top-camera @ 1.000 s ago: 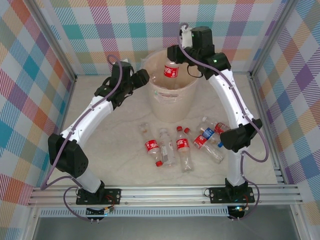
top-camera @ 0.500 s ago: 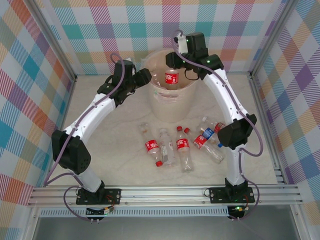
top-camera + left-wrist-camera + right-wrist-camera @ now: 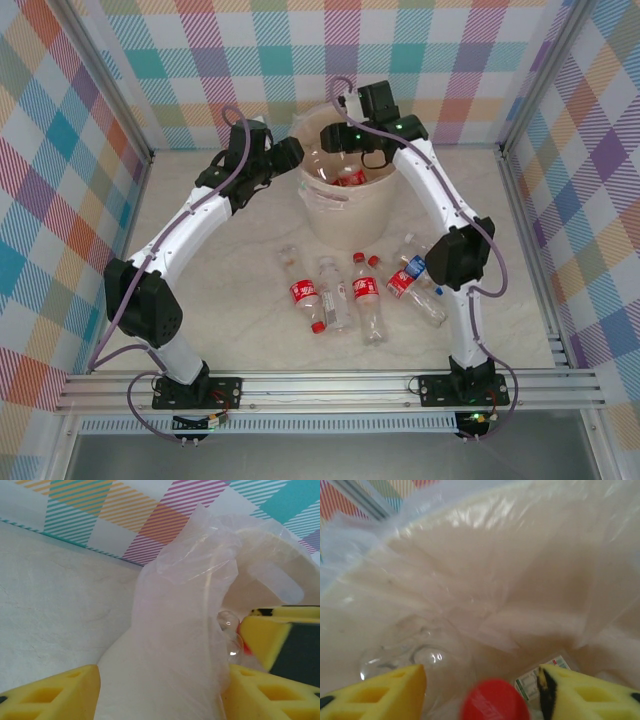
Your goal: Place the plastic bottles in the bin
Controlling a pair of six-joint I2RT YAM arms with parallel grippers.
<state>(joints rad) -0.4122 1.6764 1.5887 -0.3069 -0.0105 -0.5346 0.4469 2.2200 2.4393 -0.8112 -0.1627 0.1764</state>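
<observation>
Red-labelled bottle [image 3: 351, 178] now down inside bin [image 3: 340, 218], right hand [image 3: 335, 138] released above, label print unreadable.

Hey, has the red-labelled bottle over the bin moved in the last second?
Yes. In the top view the red-labelled bottle has gone down, from above the rim of the bin to inside it.

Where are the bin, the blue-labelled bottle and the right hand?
bin [image 3: 345, 215], top view, on its front wall.
blue-labelled bottle [image 3: 414, 266], top view, on its label.
right hand [image 3: 480, 692], right wrist view, midway between its yellow fingertips.
</observation>
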